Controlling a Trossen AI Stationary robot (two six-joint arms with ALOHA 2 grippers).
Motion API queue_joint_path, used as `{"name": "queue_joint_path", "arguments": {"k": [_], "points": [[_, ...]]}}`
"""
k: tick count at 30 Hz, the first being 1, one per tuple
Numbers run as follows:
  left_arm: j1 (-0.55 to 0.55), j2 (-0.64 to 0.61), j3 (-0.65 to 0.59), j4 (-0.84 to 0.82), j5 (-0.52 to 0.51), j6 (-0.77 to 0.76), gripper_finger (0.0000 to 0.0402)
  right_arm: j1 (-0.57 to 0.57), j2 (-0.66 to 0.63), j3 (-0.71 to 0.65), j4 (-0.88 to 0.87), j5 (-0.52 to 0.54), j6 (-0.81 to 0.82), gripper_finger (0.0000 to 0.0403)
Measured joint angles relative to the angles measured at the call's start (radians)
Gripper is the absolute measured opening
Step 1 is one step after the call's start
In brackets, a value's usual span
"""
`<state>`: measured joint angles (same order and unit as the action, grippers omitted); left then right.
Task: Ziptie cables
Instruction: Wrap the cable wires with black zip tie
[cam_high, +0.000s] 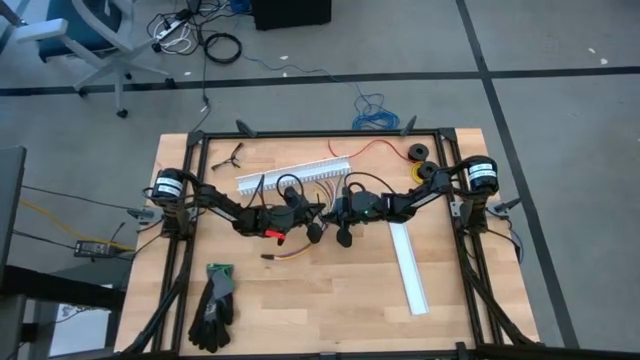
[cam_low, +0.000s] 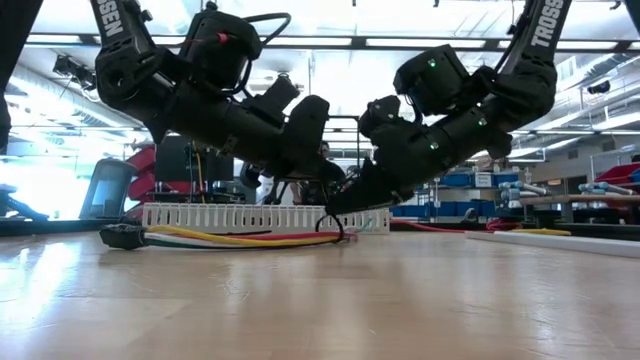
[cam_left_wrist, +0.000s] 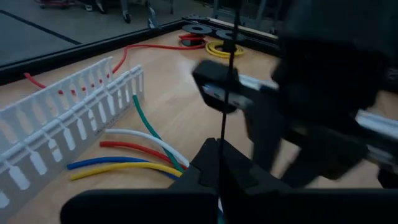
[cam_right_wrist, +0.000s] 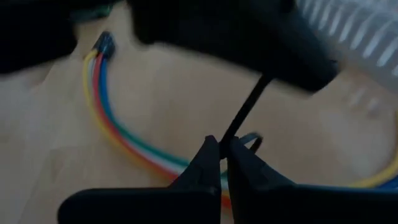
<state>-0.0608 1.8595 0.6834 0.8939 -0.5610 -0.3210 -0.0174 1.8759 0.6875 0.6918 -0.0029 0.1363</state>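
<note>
Wooden tabletop (cam_high: 330, 300) beneath everything, with long white slotted plastic channel (cam_high: 290, 175) toward the far edge and bundle of thin yellow, green, blue, white and red cables (cam_low: 240, 238) lying flat at mid-table just in front of it, running to small dark connector (cam_low: 122, 236). Likely light, limp and slippery; individual wires apt to splay, as seen loose beside the channel in the left wrist view, so best gripped round the gathered middle, never by a single strand. Left gripper (cam_left_wrist: 217, 163) pinched together on thin black ziptie strap (cam_left_wrist: 225, 93), held upright above the cables. Right gripper (cam_right_wrist: 221, 154) likewise clamped on the same black strap's tail, low over the bundle, where a small dark loop appears to circle the wires. Hard to confirm whether loop encloses every wire: blurred and half covered by fingers. Ziptie head hidden. Meeting point of both grippers masked from above by dark arm bodies.
</note>
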Motion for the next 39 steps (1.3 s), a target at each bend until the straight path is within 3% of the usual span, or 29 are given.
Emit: {"name": "queue_joint_path", "arguments": {"k": [13,22,28,32,36,39], "points": [[0.003,-0.004,0.003,0.129,-0.146,0.057,0.0,0.044,0.003,-0.004,-0.116,-0.043,-0.017,0.0004],[-0.006,-0.003,0.002,0.128,-0.141,0.057,0.0,0.04,-0.008,-0.01,-0.136,-0.035,-0.023,0.0001],[-0.031,-0.055,0.001,0.104,-0.148,0.113,0.0,0.037,-0.097,-0.082,-0.141,0.04,-0.006,0.0001],[-0.047,-0.131,0.001,0.01,-0.168,0.156,0.0,0.037,-0.134,-0.148,-0.021,0.064,0.028,0.0001],[-0.055,-0.168,0.001,-0.102,-0.184,0.13,0.0,0.037,-0.089,-0.167,0.179,0.06,0.043,0.0001],[-0.058,-0.166,0.0,-0.16,-0.194,0.087,0.0,0.037,-0.038,-0.131,0.233,0.059,0.024,0.001]]}}
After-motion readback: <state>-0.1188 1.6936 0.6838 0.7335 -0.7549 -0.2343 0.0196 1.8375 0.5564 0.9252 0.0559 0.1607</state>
